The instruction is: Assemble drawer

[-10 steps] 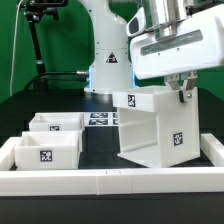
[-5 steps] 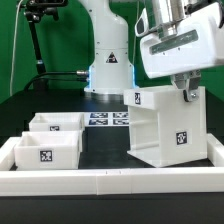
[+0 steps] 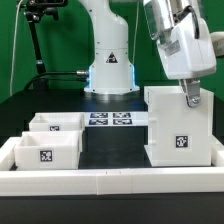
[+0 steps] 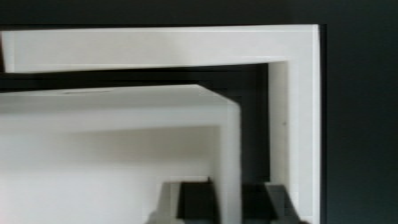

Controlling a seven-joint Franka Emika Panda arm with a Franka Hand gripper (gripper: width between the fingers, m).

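Note:
The tall white drawer casing [image 3: 178, 125] stands upright at the exterior view's right, its square tag facing front. My gripper [image 3: 190, 97] is shut on the casing's top front wall, near its right end. In the wrist view the thin casing wall [image 4: 231, 140] runs between my dark fingers [image 4: 187, 205], with the gripper [image 4: 233, 207] closed around it. Two small white trays stand at the exterior view's left, one in front [image 3: 48, 148] with a tag and one behind [image 3: 58, 122].
Low white rim walls [image 3: 110, 178] run along the front and both sides, and the casing stands close to the right one. The marker board [image 3: 110, 119] lies flat in the middle, in front of the robot base [image 3: 108, 70]. A white L-shaped edge [image 4: 294, 90] shows beyond the casing.
The casing, held in my gripper, has moved toward the exterior view's right and turned from an angled pose to square. The trays have not moved.

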